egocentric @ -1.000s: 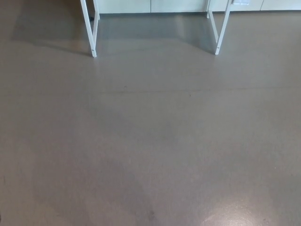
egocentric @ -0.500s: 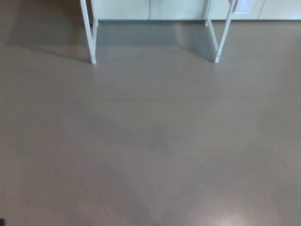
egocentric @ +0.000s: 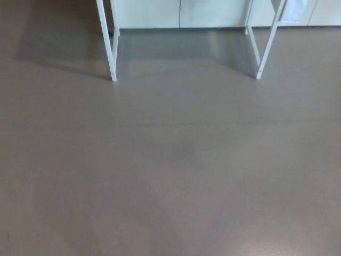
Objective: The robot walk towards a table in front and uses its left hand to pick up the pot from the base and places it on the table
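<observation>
Flat, even light, slightly soft all over. Dark shadow on the floor left of the bench leg - faint sheen bottom right.

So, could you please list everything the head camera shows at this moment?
floor: one, grey-brown, fills most of the picture
table leg frames: two, white, one at top left, one at top right, standing on the floor; the tabletop is out of frame
cabinet fronts: a row, off-white, along the top edge behind the legs
pale object: one, whitish, top right edge, cut off, cannot tell what it is
pot, base: none in view
left hand, right hand: not in view
</observation>
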